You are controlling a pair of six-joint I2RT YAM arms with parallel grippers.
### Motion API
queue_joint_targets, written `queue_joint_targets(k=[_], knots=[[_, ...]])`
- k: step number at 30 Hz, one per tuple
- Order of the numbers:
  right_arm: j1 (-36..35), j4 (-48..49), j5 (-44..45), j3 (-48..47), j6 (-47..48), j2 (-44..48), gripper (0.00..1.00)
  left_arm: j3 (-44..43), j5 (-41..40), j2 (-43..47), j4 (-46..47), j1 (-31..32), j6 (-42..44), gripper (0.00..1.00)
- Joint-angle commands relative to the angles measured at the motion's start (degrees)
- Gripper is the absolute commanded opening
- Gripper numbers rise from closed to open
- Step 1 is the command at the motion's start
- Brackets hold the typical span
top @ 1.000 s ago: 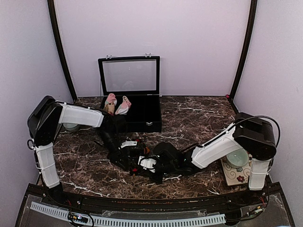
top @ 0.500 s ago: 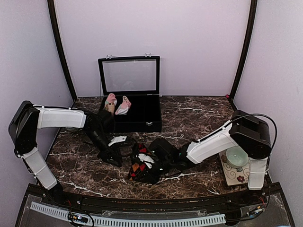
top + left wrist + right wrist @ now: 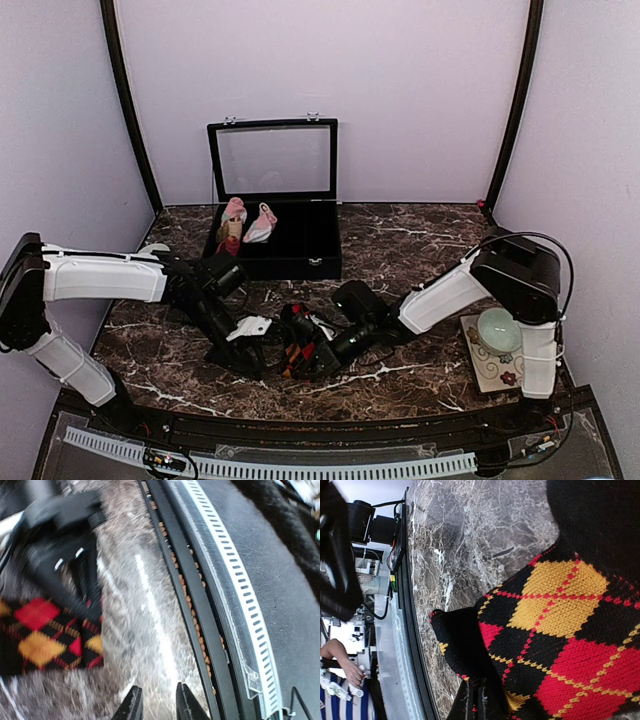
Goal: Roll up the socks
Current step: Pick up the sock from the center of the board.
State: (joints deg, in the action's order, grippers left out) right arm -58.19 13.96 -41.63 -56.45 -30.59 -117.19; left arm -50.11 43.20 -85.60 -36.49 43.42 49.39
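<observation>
The black argyle sock [image 3: 293, 352] with red, orange and yellow diamonds lies bunched on the marble table [image 3: 420, 250] near the front. In the right wrist view the argyle sock [image 3: 555, 630] fills the right and lower middle of the frame, and my right gripper [image 3: 479, 704] is shut on a fold of it. From above, the right gripper [image 3: 322, 350] sits at the sock's right side. My left gripper [image 3: 238, 358] hangs just left of the sock. The left gripper [image 3: 157, 707] is open over bare marble, with the argyle sock [image 3: 45, 635] off to its side. A pink sock [image 3: 263, 224] lies in the black box; its spots are too small to make out.
The black box [image 3: 300, 255] with its glass lid raised stands at the back centre, and an upright pink-topped roll [image 3: 233, 218] is inside it. A pale bowl [image 3: 497, 330] sits on a floral mat at the right. The front rail [image 3: 235, 580] runs close by the left gripper.
My left gripper let go of the argyle sock and drew back to the left and toward the front edge. The right arm kept hold of the sock and pulled back slightly to the right.
</observation>
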Motion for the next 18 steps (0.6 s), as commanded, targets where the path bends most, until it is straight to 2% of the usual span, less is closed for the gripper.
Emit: queue_joint_targets(k=[1, 8, 15, 18], knots=[[0.98, -14.21, 5.16, 1.38, -3.12, -7.17, 0.00, -0.05, -4.51, 0.32, 5.90, 4.71, 0.33, 0.25], [1.61, -14.91, 4.06, 0.55, -5.04, -9.55, 0.00, -2.22, -10.11, -7.04, 9.73, 8.68, 1.47, 0.24], [2.30, -14.56, 3.31, 1.23, -5.54, -10.34, 0.00, -0.49, -14.67, -9.10, 15.09, 9.75, 1.80, 0.23], [2.53, -14.88, 2.93, 1.25, -5.36, -10.26, 0.00, 0.14, -15.50, -8.11, 16.65, 10.13, 1.86, 0.26]])
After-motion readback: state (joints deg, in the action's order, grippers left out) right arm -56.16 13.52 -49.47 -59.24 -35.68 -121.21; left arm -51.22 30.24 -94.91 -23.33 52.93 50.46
